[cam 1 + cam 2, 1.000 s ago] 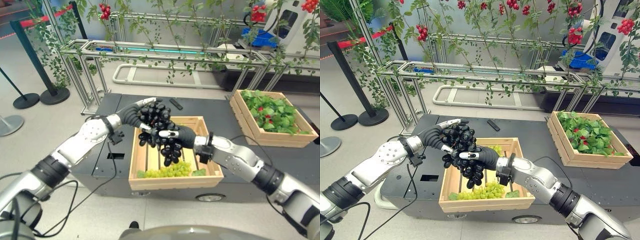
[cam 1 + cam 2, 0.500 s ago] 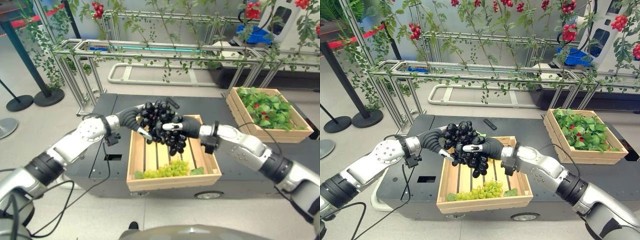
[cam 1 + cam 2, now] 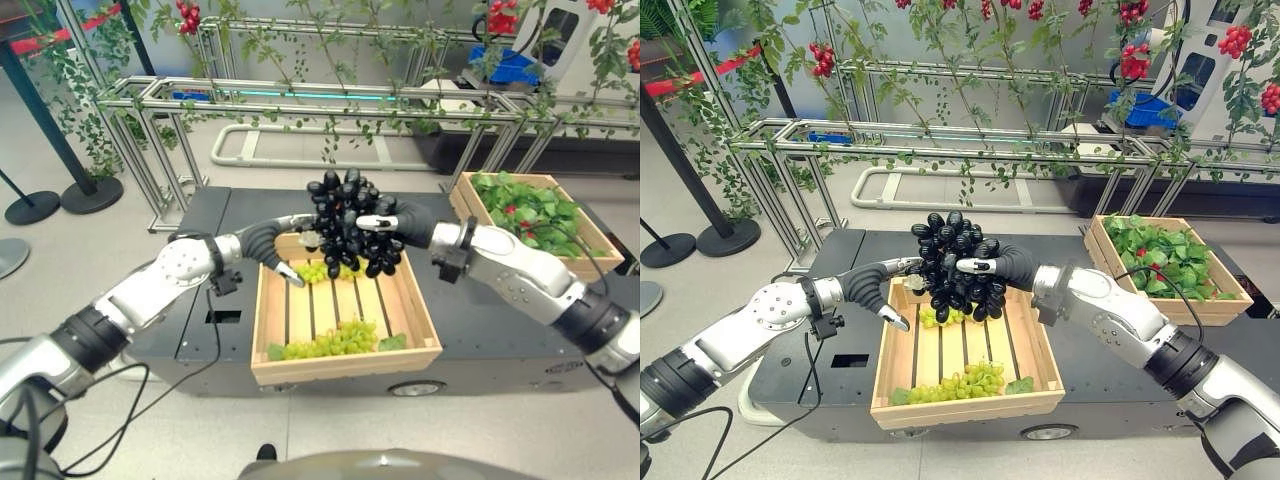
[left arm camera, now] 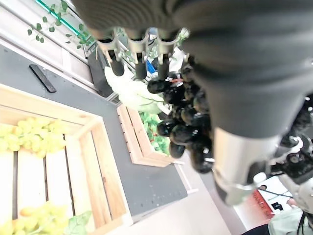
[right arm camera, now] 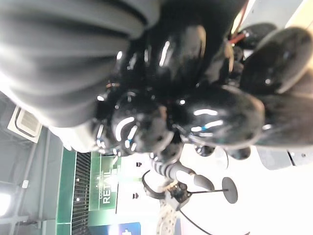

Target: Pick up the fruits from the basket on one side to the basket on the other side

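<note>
Keep the right robot hand clamped on the black grapes, left robot hand loosely open, and carry level toward the leafy crate.

A crate sits at frame centre on a platform, grapes along its near edge and more at its far end. A second crate of leaves stands at right. Above the centre crate a bunch is gripped by the right hand; the left hand is just left of it.
</note>
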`<state>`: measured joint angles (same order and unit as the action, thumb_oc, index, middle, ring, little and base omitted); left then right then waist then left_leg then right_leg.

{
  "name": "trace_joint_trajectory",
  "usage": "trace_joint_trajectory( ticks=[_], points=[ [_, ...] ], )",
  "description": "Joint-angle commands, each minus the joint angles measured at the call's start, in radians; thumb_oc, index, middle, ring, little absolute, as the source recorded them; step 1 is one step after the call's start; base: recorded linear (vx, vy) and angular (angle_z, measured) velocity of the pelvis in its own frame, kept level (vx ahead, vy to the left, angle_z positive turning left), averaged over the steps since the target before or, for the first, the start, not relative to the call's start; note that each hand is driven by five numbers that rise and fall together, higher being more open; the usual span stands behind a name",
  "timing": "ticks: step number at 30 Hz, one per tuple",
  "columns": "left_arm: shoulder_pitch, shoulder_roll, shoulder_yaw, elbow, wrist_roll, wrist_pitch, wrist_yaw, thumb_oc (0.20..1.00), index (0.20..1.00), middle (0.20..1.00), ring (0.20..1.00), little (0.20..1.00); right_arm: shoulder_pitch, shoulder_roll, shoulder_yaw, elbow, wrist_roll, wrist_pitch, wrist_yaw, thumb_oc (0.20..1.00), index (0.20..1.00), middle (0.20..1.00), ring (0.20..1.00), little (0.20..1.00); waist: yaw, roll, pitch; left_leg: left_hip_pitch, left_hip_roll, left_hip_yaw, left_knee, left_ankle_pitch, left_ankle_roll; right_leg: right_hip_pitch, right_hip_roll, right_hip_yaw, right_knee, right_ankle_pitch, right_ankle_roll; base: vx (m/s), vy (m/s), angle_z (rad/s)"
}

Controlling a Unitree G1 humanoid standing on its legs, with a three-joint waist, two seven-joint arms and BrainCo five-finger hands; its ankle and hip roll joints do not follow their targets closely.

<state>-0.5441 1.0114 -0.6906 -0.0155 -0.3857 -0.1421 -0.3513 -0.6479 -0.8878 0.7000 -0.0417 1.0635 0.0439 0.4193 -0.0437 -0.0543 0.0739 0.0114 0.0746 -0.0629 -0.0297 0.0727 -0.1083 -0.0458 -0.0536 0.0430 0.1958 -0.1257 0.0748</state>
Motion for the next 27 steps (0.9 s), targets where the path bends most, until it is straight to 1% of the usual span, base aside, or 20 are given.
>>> trace_joint_trajectory(
  ticks=[1,5,9,20,23,27],
  points=[
    [-0.030,-0.003,0.003,0.003,-0.021,-0.039,0.017,1.000,1.000,1.000,1.000,1.000,-0.108,0.066,-0.110,-0.049,0.075,-0.120,-0.010,0.200,0.200,0.200,0.200,0.200,-0.012,-0.055,-0.042,0.008,-0.037,-0.009,0.072,-0.101,0.040,0.011,-0.039,-0.032,-0.100,0.125,0.067,0.00,0.000,0.00],
    [-0.018,-0.041,0.026,0.009,-0.004,-0.040,0.030,1.000,1.000,1.000,1.000,1.000,-0.100,0.119,-0.091,-0.050,0.076,-0.098,-0.003,0.200,0.200,0.200,0.200,0.200,-0.008,-0.058,-0.039,0.005,-0.038,-0.013,0.074,-0.102,0.041,0.012,-0.039,-0.039,-0.097,0.123,0.065,0.00,0.000,0.00],
    [-0.010,-0.061,0.044,0.012,0.023,-0.043,0.043,1.000,1.000,1.000,1.000,1.000,-0.101,0.131,-0.060,-0.069,0.067,-0.073,0.014,0.200,0.200,0.200,0.200,0.200,-0.005,-0.060,-0.039,0.002,-0.039,-0.017,0.073,-0.100,0.041,0.011,-0.040,-0.044,-0.096,0.121,0.064,0.01,0.000,0.06],
    [0.021,-0.103,0.093,0.020,0.121,-0.063,0.079,1.000,1.000,1.000,1.000,1.000,-0.060,0.175,-0.047,-0.138,0.063,-0.049,0.040,0.200,0.200,0.200,0.200,0.200,0.004,-0.067,-0.035,-0.007,-0.043,-0.027,0.076,-0.099,0.042,0.014,-0.044,-0.054,-0.096,0.117,0.062,0.00,0.001,0.03],
    [0.029,-0.106,0.102,0.011,0.128,-0.065,0.081,1.000,1.000,1.000,1.000,1.000,-0.053,0.187,-0.045,-0.154,0.067,-0.045,0.045,0.200,0.200,0.200,0.200,0.200,0.005,-0.067,-0.037,-0.008,-0.043,-0.028,0.075,-0.099,0.043,0.014,-0.045,-0.056,-0.096,0.117,0.062,0.00,0.004,0.02],
    [0.039,-0.138,0.111,0.015,0.115,-0.062,0.085,1.000,1.000,1.000,1.000,1.000,-0.052,0.218,-0.033,-0.155,0.066,-0.043,0.044,0.200,0.200,0.200,0.200,0.200,0.005,-0.067,-0.039,-0.008,-0.046,-0.030,0.076,-0.100,0.045,0.015,-0.046,-0.056,-0.095,0.116,0.061,0.00,0.000,0.00]
  ],
)
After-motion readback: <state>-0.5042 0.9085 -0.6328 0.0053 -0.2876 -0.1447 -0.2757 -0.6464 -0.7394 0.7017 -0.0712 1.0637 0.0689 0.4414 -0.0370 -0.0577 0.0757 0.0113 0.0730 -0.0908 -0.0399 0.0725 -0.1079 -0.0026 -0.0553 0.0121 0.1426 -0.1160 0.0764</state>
